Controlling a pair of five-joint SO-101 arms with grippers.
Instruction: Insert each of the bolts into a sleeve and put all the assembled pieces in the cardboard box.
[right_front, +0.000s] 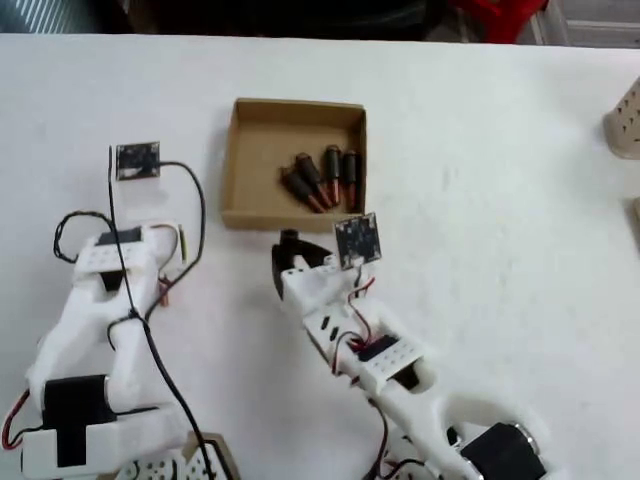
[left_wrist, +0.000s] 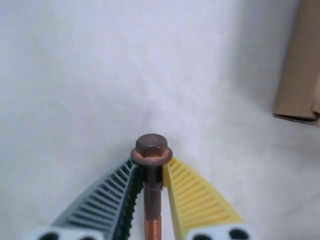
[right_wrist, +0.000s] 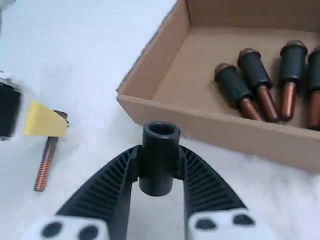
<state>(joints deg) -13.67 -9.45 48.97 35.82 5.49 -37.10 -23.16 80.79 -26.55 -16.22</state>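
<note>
Jaws clamped — left jaws on bolt (left_wrist: 151, 149), right jaws on sleeve (right_wrist: 159, 155)

A copper-coloured bolt (left_wrist: 151, 149) with a flanged hex head is pinched by its shank in the left gripper (left_wrist: 151, 169), the head poking out past the fingertips. A black hollow sleeve (right_wrist: 160, 150) sits clamped in the right gripper (right_wrist: 160, 162), its open bore showing, just beside the near wall of the cardboard box (right_front: 252, 160). That shallow brown box stands open, and four assembled pieces (right_front: 322, 178) lie side by side on its floor, copper shanks jutting from black sleeves.
</note>
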